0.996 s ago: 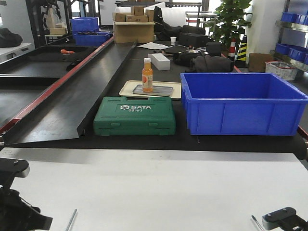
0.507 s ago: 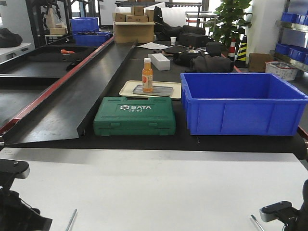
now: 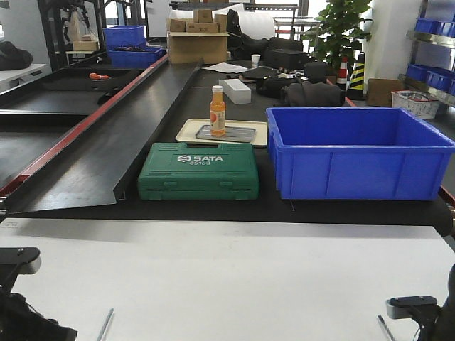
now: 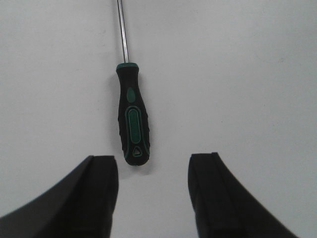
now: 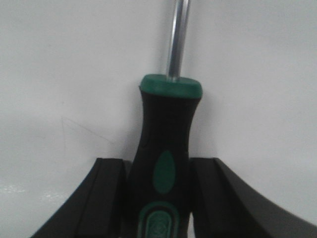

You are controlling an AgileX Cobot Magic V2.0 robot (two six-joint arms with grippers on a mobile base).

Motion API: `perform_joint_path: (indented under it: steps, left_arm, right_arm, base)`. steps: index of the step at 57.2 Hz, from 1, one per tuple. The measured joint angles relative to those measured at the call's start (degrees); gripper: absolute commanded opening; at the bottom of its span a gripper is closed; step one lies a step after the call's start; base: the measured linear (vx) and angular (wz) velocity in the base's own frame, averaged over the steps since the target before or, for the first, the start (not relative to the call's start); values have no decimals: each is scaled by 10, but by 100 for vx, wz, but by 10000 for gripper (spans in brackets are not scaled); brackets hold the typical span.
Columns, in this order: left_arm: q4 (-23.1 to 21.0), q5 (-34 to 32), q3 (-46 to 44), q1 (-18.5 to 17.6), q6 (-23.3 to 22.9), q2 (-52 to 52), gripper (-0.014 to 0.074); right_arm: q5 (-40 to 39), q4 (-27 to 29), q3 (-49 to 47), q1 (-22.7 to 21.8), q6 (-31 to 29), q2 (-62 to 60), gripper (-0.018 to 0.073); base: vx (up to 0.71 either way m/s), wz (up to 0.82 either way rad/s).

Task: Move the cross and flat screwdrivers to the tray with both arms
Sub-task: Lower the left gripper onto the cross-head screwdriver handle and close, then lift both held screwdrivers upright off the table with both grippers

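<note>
2 claws spread: left claw (image 4: 153,166) behind left screwdriver (image 4: 132,124); right claw (image 5: 157,166) straddling right screwdriver (image 5: 167,119).

Industrial workshop or warehouse floor. A white table (image 3: 227,277) in front, a long black sloped chute (image 3: 121,135) with a red edge behind it. Green SATA tool case (image 3: 198,171) beside a big blue plastic bin (image 3: 355,167). More blue bins (image 3: 128,46) far left, stacked cardboard boxes (image 3: 197,39), a striped traffic cone (image 3: 357,74), and storage shelving (image 3: 430,32) at right. One potted plant (image 3: 341,28) at the back.
</note>
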Motion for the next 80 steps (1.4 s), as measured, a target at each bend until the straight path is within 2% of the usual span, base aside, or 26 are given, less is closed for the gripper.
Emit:
perform_joint_path:
  steps: [11,21,33,45,62,73,80]
  left_arm:
    - [0,-9,-5,0,-4,28,468]
    - [7,-14,-20,0,-5,117,468]
    - [13,-19,-96,0,-5,223,468]
    - [13,11,-165,-1,-5,297,468]
    - [13,46,-173,-5,-18,358,456]
    - [27,50,-182,-14,-20,368,416]
    - [39,51,-185,-21,-20,373,349]
  right_arm:
    - [-5,42,0,0,2,0,-10]
    - [-5,64,0,0,2,0,-10]
    - [-6,68,0,0,2,0,-10]
    - [-6,70,0,0,2,0,-9]
    - [-7,70,0,0,2,0,-9]
    - [-9,73,0,0,2,0,-9]
    - [-10,73,0,0,2,0,-9]
  base:
    - [0,0]
    - [0,0]
    - [0,0]
    - [0,0]
    - [0,0]
    - [0,0]
    - [0,0]
